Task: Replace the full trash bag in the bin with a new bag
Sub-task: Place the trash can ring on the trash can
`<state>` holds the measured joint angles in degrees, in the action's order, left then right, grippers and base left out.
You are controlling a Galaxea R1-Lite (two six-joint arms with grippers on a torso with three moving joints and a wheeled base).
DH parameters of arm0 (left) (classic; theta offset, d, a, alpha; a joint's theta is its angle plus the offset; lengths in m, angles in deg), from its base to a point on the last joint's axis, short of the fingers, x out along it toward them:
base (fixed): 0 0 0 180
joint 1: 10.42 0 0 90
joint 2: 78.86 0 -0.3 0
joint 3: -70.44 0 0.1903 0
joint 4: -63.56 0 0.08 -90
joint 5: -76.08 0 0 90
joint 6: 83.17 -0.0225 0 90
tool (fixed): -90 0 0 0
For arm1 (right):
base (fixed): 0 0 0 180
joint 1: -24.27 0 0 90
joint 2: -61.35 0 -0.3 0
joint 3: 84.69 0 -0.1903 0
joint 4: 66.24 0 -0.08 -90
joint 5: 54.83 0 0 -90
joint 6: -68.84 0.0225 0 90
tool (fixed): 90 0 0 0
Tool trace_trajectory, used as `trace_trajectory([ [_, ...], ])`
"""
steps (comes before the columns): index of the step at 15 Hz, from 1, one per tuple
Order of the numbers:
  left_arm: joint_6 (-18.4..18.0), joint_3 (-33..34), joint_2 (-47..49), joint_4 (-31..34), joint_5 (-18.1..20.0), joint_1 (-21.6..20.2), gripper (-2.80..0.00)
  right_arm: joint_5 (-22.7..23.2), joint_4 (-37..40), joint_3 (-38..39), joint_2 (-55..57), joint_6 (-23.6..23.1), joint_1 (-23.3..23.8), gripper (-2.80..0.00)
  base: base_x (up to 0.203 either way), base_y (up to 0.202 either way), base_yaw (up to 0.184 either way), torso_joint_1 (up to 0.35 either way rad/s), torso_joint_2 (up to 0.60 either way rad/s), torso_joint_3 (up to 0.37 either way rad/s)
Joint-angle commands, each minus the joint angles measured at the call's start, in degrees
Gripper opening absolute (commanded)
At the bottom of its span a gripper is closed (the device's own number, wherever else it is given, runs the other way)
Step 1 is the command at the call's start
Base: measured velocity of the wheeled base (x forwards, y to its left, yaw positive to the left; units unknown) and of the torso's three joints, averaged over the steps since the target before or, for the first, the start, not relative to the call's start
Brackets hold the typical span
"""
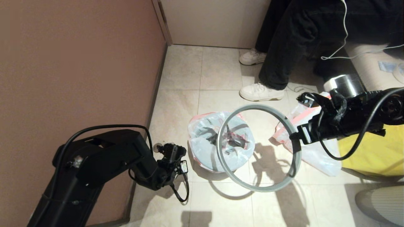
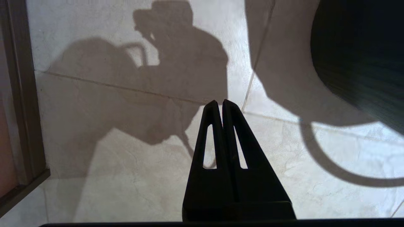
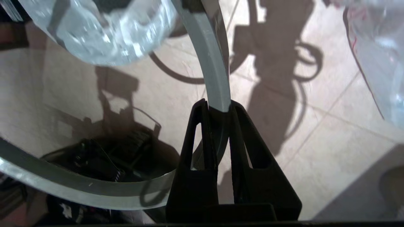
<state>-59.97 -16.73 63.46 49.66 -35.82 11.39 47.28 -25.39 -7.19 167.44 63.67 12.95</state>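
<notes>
Right gripper (image 3: 219, 108) clamped on grey hoop (image 1: 257, 186), lifted beside lined bin (image 1: 202, 157); grip plain only in right wrist view. Left gripper (image 2: 220, 104) clenched empty above floor tiles (image 2: 126, 164).

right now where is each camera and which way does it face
head: up on the robot, looking down at the floor, bin, both arms.
left wrist: behind the shut left gripper, facing bare tile.
right wrist: behind the right gripper clamping the grey hoop.
shared: head and right wrist both show the hoop.
</notes>
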Motion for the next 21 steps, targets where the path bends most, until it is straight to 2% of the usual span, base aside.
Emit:
trace_trajectory([
  [1,0.6,0.0,-0.3,-1.5,-0.5,-0.2,-2.80,0.0,0.0,-5.4,4.8,0.6,-2.4,-2.80,0.000,0.000,0.000,0.000,0.00,0.000],
  [3,0.4,-0.2,0.1,-5.2,-1.9,-0.1,-2.80,-2.1,0.0,-12.0,11.2,1.3,-4.4,-2.80,0.000,0.000,0.000,0.000,0.00,0.000],
  [7,0.2,0.1,0.2,-5.5,-2.3,0.3,-2.80,-7.9,0.0,-23.6,22.0,1.4,-8.3,-2.80,0.000,0.000,0.000,0.000,0.00,0.000],
  [9,0.2,0.5,0.6,-5.4,-3.8,0.2,-2.80,-10.1,0.3,-27.1,25.9,1.2,-9.8,-2.80,0.000,0.000,0.000,0.000,0.00,0.000],
  [16,0.1,0.9,0.5,-5.6,-3.9,0.2,-2.80,-14.7,0.9,-33.3,33.8,1.2,-12.2,-2.80,0.000,0.000,0.000,0.000,0.00,0.000],
  [21,0.0,0.6,0.5,-5.5,-3.9,0.3,-2.80,-15.8,0.6,-33.3,31.5,1.3,-12.6,-2.80,0.000,0.000,0.000,0.000,0.00,0.000],
])
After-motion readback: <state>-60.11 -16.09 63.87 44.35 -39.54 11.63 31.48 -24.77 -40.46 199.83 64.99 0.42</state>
